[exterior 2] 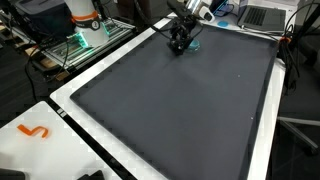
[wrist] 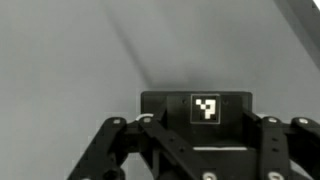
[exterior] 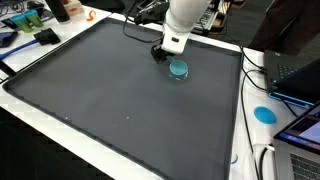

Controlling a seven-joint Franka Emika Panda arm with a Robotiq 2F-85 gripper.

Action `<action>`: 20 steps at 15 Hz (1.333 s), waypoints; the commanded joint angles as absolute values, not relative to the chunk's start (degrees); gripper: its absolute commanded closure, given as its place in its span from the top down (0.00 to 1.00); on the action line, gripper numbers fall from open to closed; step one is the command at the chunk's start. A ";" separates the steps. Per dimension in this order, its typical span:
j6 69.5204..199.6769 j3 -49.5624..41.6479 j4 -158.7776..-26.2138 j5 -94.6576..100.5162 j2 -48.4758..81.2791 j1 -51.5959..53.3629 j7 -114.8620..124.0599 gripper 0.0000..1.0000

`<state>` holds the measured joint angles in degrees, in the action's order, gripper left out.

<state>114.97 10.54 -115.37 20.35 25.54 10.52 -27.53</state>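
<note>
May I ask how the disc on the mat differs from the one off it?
The mat disc lies beside the tool and looks teal; the outer disc lies far from it on the white table and looks brighter blue. Both are round.

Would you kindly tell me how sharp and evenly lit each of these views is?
Wrist view: soft, the grey background blurred under a faint diagonal shadow; only the black-and-white marker reads clearly. In an exterior view, even light, no glare on the dark mat, the teal disc distinct near the pincer. In an exterior view, the white table looks bright.
</note>
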 commanded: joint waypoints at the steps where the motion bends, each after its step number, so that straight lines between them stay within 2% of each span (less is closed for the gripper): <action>1: 115.94 10.03 -115.26 22.53 29.11 10.89 -26.31 0.31; 20: 115.84 10.16 -115.34 22.25 29.06 10.65 -27.15 0.31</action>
